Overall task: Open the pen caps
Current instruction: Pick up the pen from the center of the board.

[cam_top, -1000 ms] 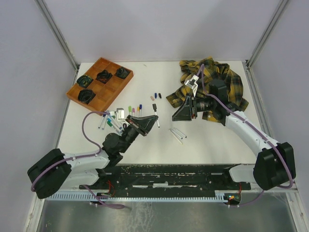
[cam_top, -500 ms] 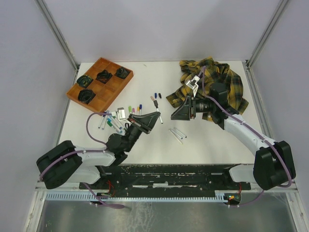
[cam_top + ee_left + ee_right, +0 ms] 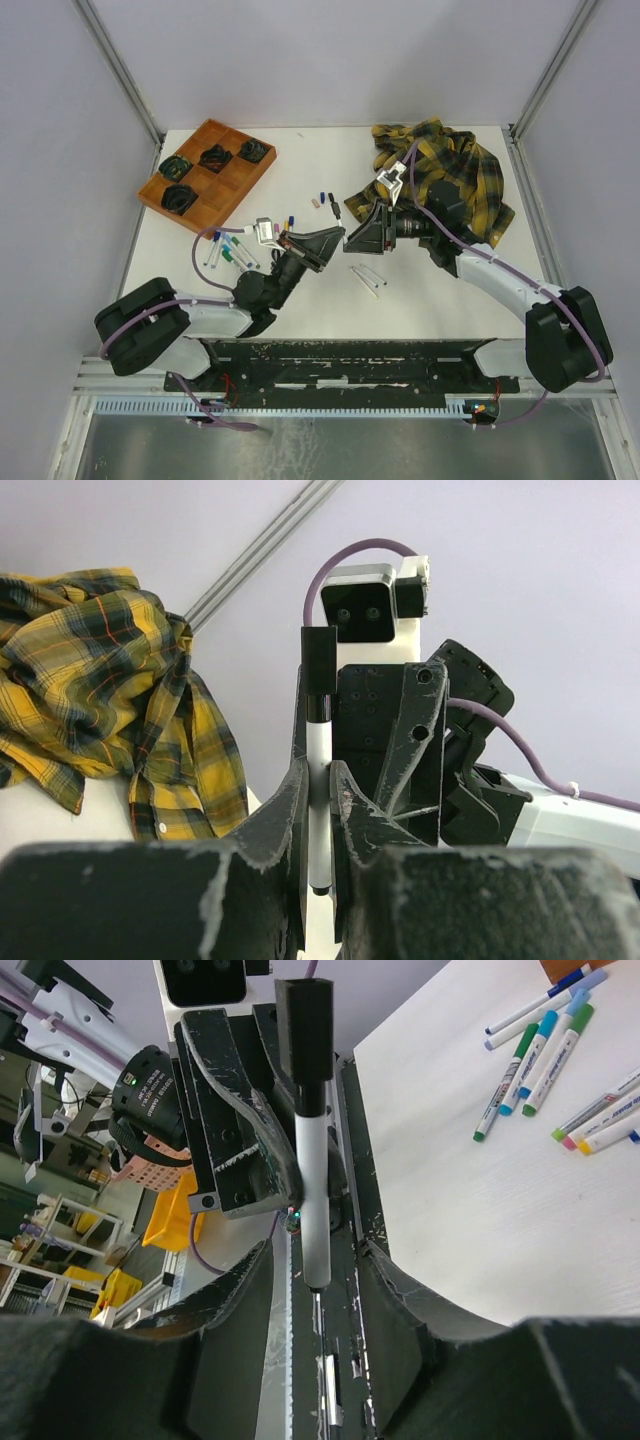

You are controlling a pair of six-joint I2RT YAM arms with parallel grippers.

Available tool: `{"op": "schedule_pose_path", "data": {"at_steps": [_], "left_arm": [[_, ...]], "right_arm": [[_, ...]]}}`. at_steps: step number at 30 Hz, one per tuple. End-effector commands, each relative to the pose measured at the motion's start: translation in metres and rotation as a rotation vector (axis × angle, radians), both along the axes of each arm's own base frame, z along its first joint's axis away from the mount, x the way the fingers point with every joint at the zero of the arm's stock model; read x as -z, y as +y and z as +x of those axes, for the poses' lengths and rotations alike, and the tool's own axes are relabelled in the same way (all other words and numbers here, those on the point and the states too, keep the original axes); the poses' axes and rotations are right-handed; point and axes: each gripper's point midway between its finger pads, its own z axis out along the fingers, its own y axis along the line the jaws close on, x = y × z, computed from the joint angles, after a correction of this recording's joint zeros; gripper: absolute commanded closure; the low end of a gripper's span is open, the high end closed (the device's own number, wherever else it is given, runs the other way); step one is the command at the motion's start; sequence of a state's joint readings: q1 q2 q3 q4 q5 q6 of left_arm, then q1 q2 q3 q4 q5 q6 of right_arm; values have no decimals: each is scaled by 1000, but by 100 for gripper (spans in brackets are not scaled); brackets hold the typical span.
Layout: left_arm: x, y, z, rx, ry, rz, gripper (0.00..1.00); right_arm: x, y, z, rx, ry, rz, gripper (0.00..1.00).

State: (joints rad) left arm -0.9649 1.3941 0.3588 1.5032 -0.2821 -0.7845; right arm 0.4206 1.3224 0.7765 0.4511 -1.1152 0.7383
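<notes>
Nearest the bases, I have both arms reaching in over the white table (image 3: 420, 300), and their heads meet at mid-table. My left gripper (image 3: 318, 810) is clamped on the white barrel of a marker (image 3: 318, 770), with its fingers pressed to it from both sides. My right gripper (image 3: 312, 1280) faces it head-on, its fingers set either side of the same barrel. I see a sliver of gap on each side, so those fingers are parted and not touching it, as far as I can tell.

The marker's long axis stands upright in both wrist views. Its black cap (image 3: 305, 1035) is on, at the top end, above both sets of fingers. From overhead that axis runs away from the bases, with the cap end farthest from me.

Just right of the grippers and a little nearer lie a few thin white barrels (image 3: 369, 279), side by side. To the left is a spread of capped markers (image 3: 232, 250) in blue, green, pink and yellow. Just beyond the grippers sit loose caps (image 3: 318, 200), pink and blue, apart from any barrel. Farther left is an orange tray (image 3: 212, 128) with black coils (image 3: 178, 198) in its compartments, and at the far right a crumpled yellow plaid shirt (image 3: 465, 170)
</notes>
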Motion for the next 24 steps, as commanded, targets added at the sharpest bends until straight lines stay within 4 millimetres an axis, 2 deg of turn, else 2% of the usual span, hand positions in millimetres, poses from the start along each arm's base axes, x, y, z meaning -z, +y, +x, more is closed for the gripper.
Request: {"op": "schedule_pose_path", "data": {"at_steps": [1, 3, 6, 8, 10, 11, 12, 14, 19, 22, 24], "left_arm": [[-25, -2, -3, 9, -50, -78, 97], [-24, -5, -2, 14, -48, -73, 97], [-23, -8, -3, 22, -48, -70, 97], [-21, -9, -3, 23, -45, -67, 97], [-20, -8, -3, 21, -42, -65, 97], [-19, -8, -3, 21, -40, -66, 97], [-19, -6, -3, 18, -35, -69, 95], [-15, -5, -3, 19, -18, -64, 84], [-2, 2, -1, -7, 54, 3, 42], [3, 8, -1, -32, 71, 91, 28], [1, 11, -2, -43, 67, 159, 24]], "right_arm": [[-10, 6, 2, 0, -58, 30, 54], [-9, 6, 2, 1, -54, 25, 56], [-5, 7, 2, 1, -45, 4, 66], [-5, 7, 2, 1, -42, -4, 75], [-4, 6, 2, -1, -42, -11, 94], [-3, 6, 2, 3, -42, -16, 100], [-3, 6, 2, 2, -45, -21, 100], [-1, 6, 2, -1, -45, -36, 100], [0, 3, -1, -22, -70, -81, 100], [3, 0, -3, -43, -95, -114, 100], [2, -2, -6, -61, -114, -131, 100]]}}
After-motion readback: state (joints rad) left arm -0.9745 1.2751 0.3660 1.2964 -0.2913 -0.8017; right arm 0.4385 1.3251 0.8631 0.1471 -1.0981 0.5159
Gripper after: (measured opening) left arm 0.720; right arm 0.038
